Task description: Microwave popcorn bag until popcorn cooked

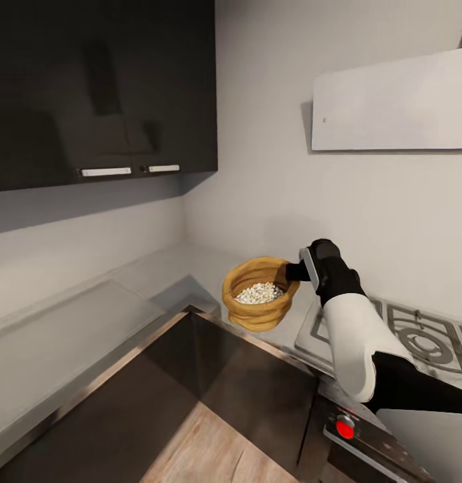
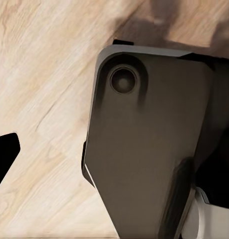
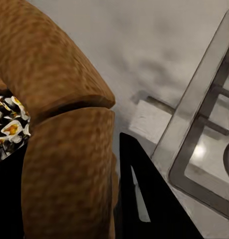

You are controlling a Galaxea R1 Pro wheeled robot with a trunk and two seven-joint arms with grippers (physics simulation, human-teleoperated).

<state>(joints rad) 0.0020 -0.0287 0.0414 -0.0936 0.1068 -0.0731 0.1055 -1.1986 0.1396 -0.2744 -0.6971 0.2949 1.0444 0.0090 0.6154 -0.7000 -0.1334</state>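
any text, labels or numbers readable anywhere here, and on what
None: no readable text in any view.
The popcorn bag, held by the right gripper, is plain woven brown, no print.
The red knob on the stove's front panel has no legible marking.
The small dark mark on the white range hood is too tiny to read.

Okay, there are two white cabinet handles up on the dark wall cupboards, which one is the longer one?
The longer handle is the one farther from the corner, on the wider dark cupboard door. The shorter handle sits beside it, nearer the corner wall.
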